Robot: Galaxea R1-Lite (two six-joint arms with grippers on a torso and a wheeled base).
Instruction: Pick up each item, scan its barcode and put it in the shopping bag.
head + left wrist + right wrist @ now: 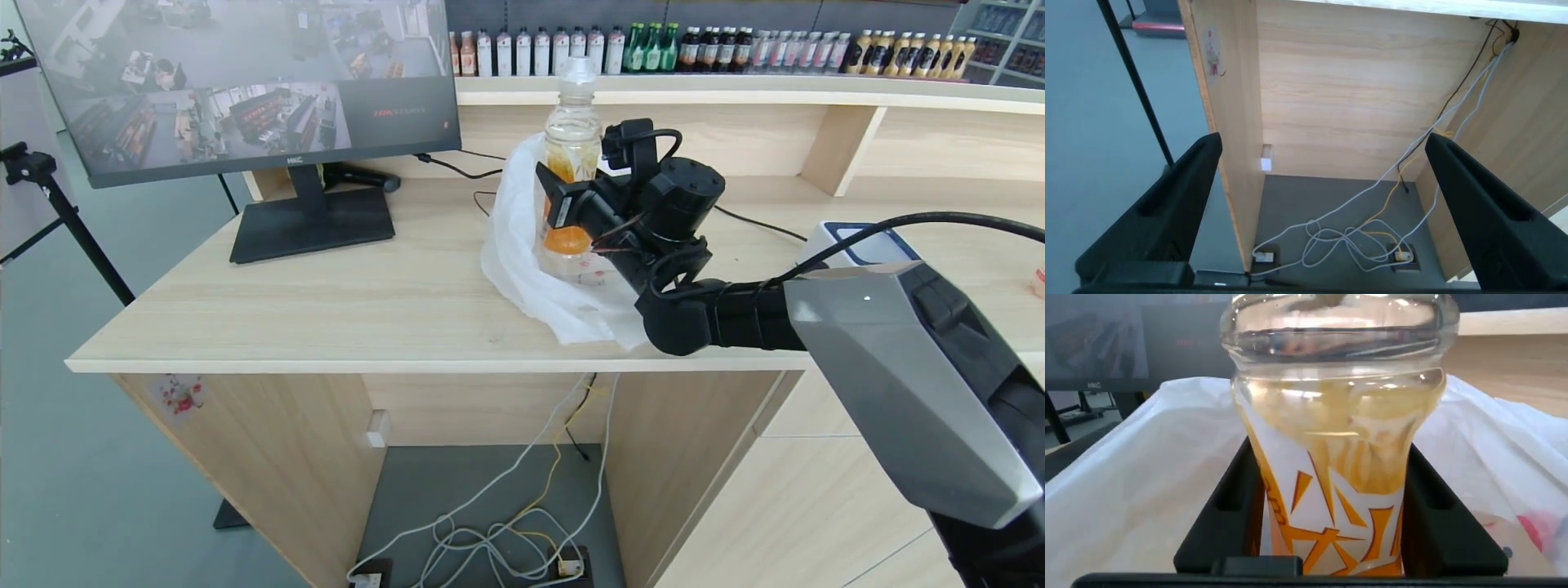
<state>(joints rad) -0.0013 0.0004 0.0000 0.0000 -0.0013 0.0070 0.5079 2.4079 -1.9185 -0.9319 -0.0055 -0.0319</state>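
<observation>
Right gripper (562,204) is clamped on a clear bottle (573,131), held upright with the white shopping bag (522,273) gathered around its base on the surface (367,302); a monitor (237,73) stands near. An orange label and pale liquid are seen. Left gripper (1323,204) is spread open, cables (1347,241) beyond.

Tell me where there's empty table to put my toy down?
The wide bare patch of counter lies between the monitor stand and the shopping bag, out to the front edge. It's crowded at the bag, where the right end effector holds the bottle; cables run behind it.
</observation>
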